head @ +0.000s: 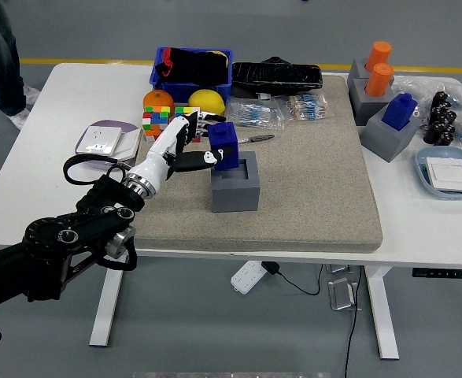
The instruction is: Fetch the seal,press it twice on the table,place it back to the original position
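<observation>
— Head view, left half of frame: left robot hand pinching blue seal, white fingers wrapped round its left side, thumb across its lower front. Seal tilted slightly, held just above the left rim of grey holder block, over its square recess. Cannot tell whether touching the rim.

— Hidden or cut off?

— Black left arm running off the lower left corner. Right robot hand not visible anywhere. Rubik's cubes partly covered by the fingers; second cube mostly masked. Orange and lemon partly behind cubes, in front of blue bin. Dark contents of bin not identifiable. At upper left corner, only a person's trouser leg and shoe, cropped by the frame edge.

— Anything readable?

— No legible writing. Packets on grey mat too small to read. Upper right: second blue seal in its grey block, two orange seals behind, small black bottles beside. Blue tray at right edge of white tabletop, label blank from this distance.
</observation>
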### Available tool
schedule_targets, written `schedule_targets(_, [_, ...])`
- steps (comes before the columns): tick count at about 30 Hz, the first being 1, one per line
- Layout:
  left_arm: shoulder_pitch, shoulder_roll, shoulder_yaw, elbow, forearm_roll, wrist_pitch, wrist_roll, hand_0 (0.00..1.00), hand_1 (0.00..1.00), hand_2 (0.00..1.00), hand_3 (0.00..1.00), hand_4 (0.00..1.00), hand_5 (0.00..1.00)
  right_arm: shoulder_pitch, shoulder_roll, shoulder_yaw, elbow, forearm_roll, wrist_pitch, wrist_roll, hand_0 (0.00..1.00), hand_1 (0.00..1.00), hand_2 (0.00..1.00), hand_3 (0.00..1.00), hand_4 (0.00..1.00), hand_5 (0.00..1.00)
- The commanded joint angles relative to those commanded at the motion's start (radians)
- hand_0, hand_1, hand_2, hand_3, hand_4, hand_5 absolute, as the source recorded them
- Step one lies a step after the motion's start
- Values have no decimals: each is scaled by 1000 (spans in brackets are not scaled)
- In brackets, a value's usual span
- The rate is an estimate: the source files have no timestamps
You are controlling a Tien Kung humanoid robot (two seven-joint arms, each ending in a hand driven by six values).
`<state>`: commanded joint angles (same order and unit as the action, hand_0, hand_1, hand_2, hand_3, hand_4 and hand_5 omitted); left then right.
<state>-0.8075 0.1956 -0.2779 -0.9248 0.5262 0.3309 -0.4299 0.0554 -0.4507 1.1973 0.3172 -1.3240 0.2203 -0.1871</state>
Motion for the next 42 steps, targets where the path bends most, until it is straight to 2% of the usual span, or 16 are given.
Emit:
schedule_targets(13, [-19, -31, 33, 29, 0, 2, 2, 833, 578, 499, 686, 659, 2, -1, 1, 2, -1, -1, 0, 0, 834, 744, 740, 709, 800, 602])
schedule_targets(42, [-41, -61, 79, 73, -16, 1, -1, 837, 578, 501, 686, 664, 2, 1, 4, 6, -1, -2, 2, 1, 834, 744, 740, 710, 801, 603])
